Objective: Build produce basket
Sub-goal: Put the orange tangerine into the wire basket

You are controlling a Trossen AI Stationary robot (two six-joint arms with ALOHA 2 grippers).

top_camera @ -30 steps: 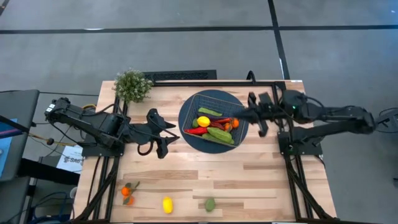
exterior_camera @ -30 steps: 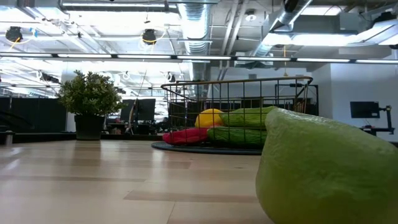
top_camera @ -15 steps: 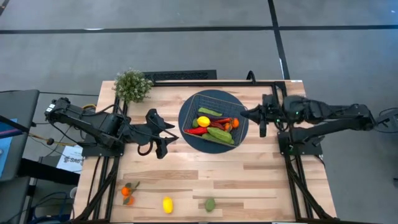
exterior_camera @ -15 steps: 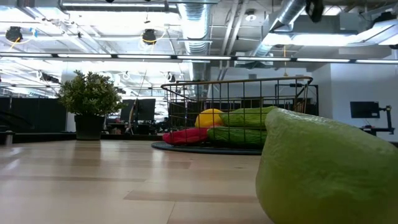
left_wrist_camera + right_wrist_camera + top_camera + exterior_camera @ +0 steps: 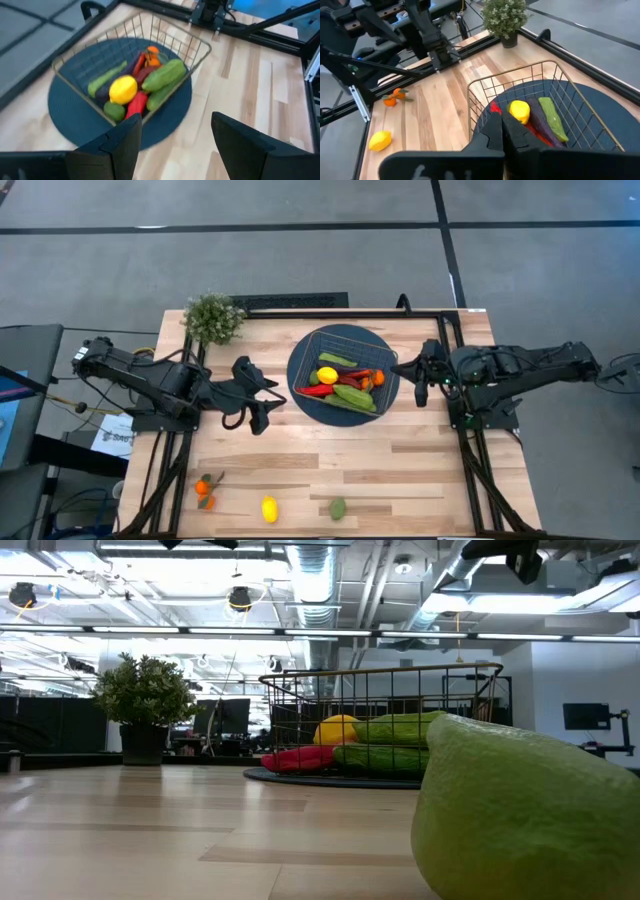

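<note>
The main risk, as a judgement, lay with the three pieces of produce left at the near edge of the worktop [image 5: 420, 470]: the small oranges [image 5: 204, 490], a lemon [image 5: 269, 509] and a lime [image 5: 338, 508]. They are round and sat close to the edge, so a glancing descent or a pinch off-centre could roll one away or off the worktop. A reach from either arm also passed near the basket [image 5: 372, 342], and a clipped rim could shift it on the round blue mat [image 5: 300, 385].

The basket sat far and centre on the mat and held cucumbers, a lemon, a red pepper and other pieces. The left gripper [image 5: 262, 397] hovered just left of the mat, its fingers [image 5: 120, 145] spread and empty, aimed toward the basket. The right gripper [image 5: 419, 378] hung just right of the mat, its fingers [image 5: 512, 132] pressed together and holding nothing. A leafy plant [image 5: 212, 317] stood at the far left corner.
</note>
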